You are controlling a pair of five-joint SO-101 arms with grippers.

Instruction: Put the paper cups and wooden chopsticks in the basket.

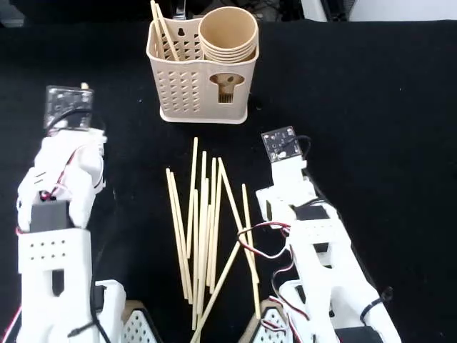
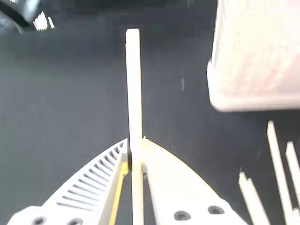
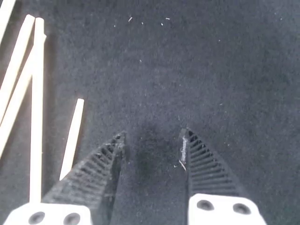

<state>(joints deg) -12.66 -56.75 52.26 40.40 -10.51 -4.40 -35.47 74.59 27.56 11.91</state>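
Beige plastic basket with holes (image 1: 202, 89) at 12 o'clock: about five stacked brown paper cups (image 1: 228, 36), two thin wooden chopsticks (image 1: 164, 28) | about ten loose chopsticks (image 1: 203, 221) at its 6 o'clock | left gripper (image 2: 136, 150) pinches one chopstick (image 2: 133, 79) | right gripper (image 3: 151, 138) fingers apart over black cloth (image 3: 211, 70)

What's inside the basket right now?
A stack of paper cups fills one compartment; wooden chopsticks lean in the other, beside it. The walls of the basket and the cups hide its bottom and the chopsticks' lower ends.

Black cloth (image 1: 371, 107) underneath; white surface (image 1: 400, 8) beyond it.
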